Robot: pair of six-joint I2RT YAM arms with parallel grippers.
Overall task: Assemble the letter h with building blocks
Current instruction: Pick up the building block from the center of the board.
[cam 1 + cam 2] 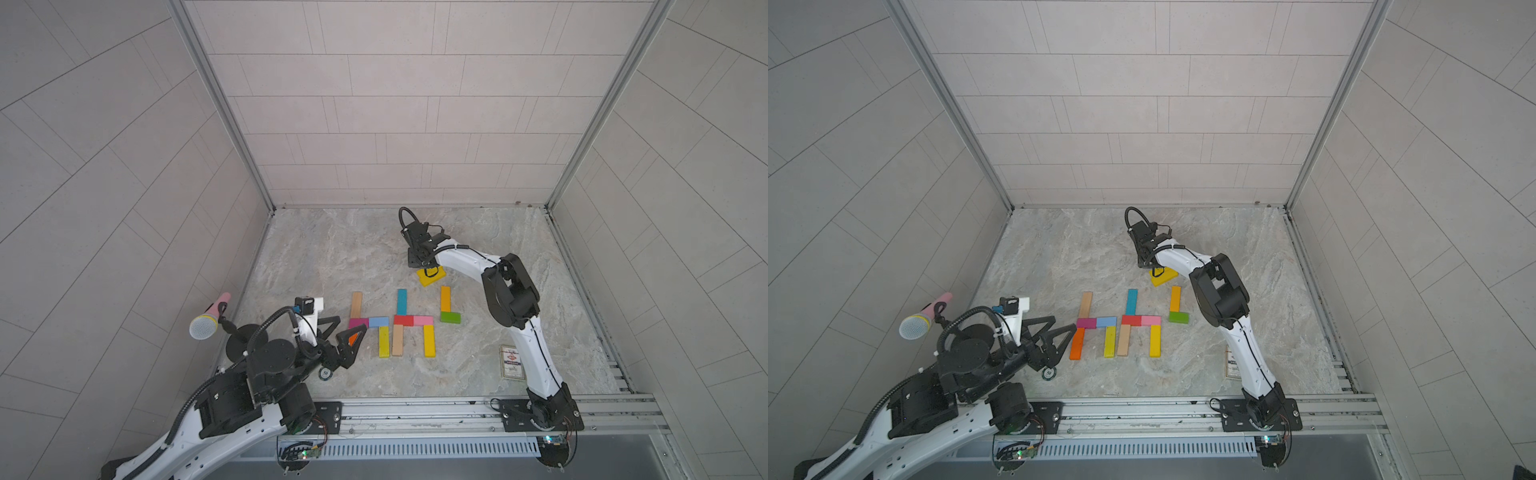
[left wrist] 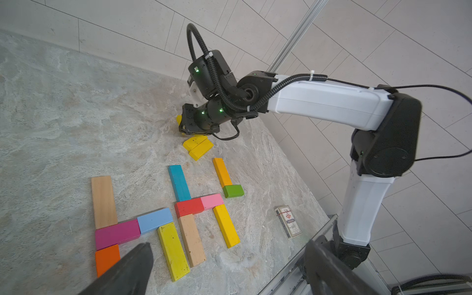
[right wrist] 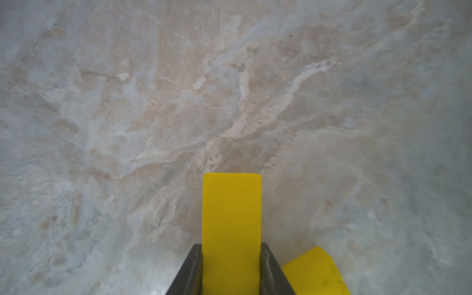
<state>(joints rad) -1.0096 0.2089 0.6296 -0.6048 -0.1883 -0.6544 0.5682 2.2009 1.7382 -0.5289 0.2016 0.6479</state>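
Blocks (image 1: 401, 301) on marbled tabletop (image 1: 332, 249) — pale tiled walls (image 1: 374, 104)

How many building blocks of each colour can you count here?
yellow blocks: 5
orange blocks: 2
plain wood blocks: 2
magenta block: 1
pink block: 1
red block: 1
light blue block: 1
teal block: 1
green block: 1
Total: 15

Light's bright, even, diffuse: faint soft shadows. Both top views keep the wall tile lines straight at the edges. My right wrist view: yellow block (image 3: 232, 217) fairly crisp, marble tabletop (image 3: 153, 102) smeared. Left wrist view: my left finger (image 2: 127, 270) out of focus.
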